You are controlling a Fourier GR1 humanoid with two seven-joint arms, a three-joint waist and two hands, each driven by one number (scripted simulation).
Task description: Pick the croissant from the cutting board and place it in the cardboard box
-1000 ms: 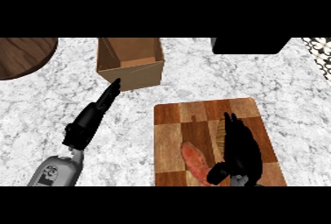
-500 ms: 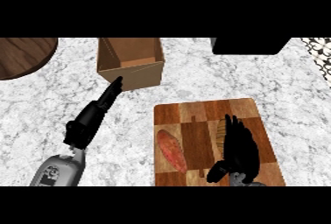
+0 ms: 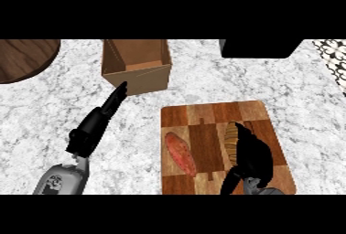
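- Two robot hands are mine here: my right robot hand (image 3: 251, 157) lies over the right part of the cutting board (image 3: 216, 114), and my left robot hand (image 3: 98, 122) stretches across the worktop (image 3: 40, 109).
- My right robot hand has its fingers bent down over the croissant (image 3: 232, 137), which lies lengthwise along the board's right half; only a striped tan strip of it shows at the left edge of my fingers.
- My thumb sticks out toward the view's lower edge, beside the wrist.
- I cannot tell whether my fingers actually close on the croissant or only cover it.
- One reddish, elongated food item (image 3: 180, 154) lies on the board's left half, just beside my right robot hand but apart from it.
- My left robot hand is straight and flat, holding nothing, its fingertips pointing up at the cardboard box (image 3: 135, 68) and ending just at the box's lower left corner.
- The cardboard box stands open on the worktop, close to the cutting board.
- A round wooden piece (image 3: 24, 59) sits at the upper left corner, a black object (image 3: 260, 48) at the upper right.
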